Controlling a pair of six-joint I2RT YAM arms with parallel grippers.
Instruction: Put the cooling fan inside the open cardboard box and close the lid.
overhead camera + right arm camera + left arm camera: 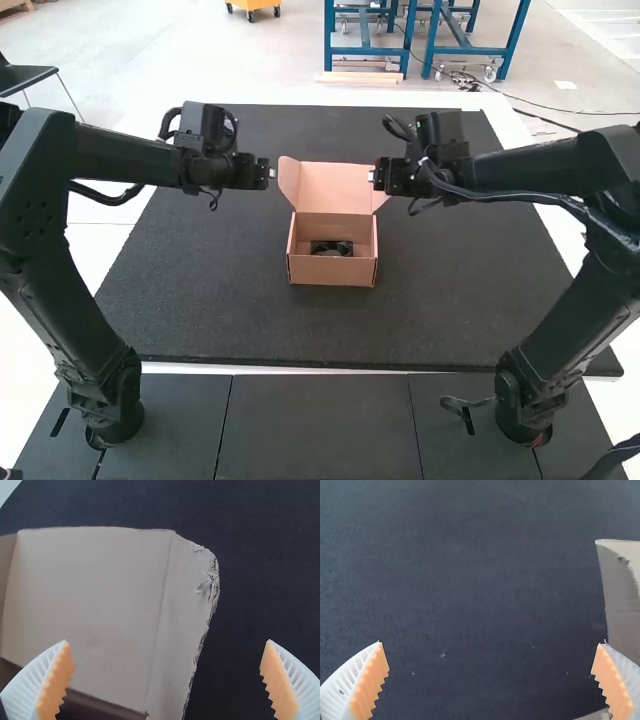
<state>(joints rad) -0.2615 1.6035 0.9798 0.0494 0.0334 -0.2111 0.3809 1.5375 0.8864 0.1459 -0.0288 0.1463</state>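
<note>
**Fan** (330,246): black, down inside the box (332,268), on its floor and roughly centred. It seems to lie flat, face up. The outline is too dark to give a long axis. By my reading, the first half of the task is done.

**Box:** sits mid-mat, mouth up, its long side running left to right across the high view. The lid (330,186) is hinged on the far wall and stands upright, inner face toward the arms, with a small flap at each end. One edge is ragged in the right wrist view. It is not yet closed.

**Left pincer** (268,173): released, fingers spread wide, level with the lid's left end and just beside its flap. I cannot tell whether it touches.

**Right pincer** (377,177): also released, just beside the lid's right end, holding nothing.

**Why they sit there:** the two flank the lid's upper corners, probably so both ends can be pushed forward and down evenly.

**Mat** (200,290): dark and rubbery, covering the white tabletop (92,240).
</note>
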